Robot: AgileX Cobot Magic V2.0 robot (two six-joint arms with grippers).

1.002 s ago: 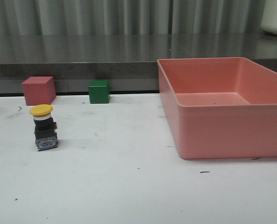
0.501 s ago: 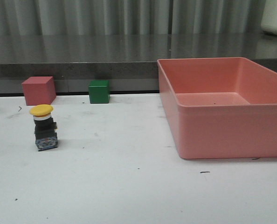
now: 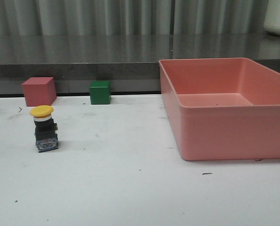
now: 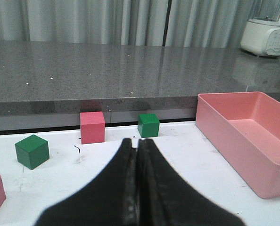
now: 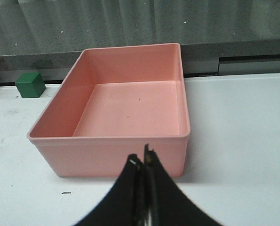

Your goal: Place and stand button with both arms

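Nothing has shifted over the last second in my front view: the small push-button with yellow mushroom cap on a black-grey blocky body (image 3: 45, 129) stands upright, cap up, in the same spot near the left edge of the white bench (image 3: 130, 188). I judge the standing step done, or the arms idle at rest; neither arm appears in the front view. Left gripper (image 4: 136, 143): fingers pressed together, nothing between them. Right gripper (image 5: 141, 162): fingers together too, empty. The button appears in neither wrist view, so I can't place it exactly against either pincer; judged from the front view, it's clear of both. Left wrist camera looks toward the back edge, seeing the red cube (image 4: 92, 127) and a green cube (image 4: 148, 125) along that edge, plus another green cube (image 4: 32, 151). Right gripper sits just in front of the large pink plastic bin (image 5: 130, 113) on the bench's right side, well apart from the button. Button stands just in front of the red cube, apart from it.
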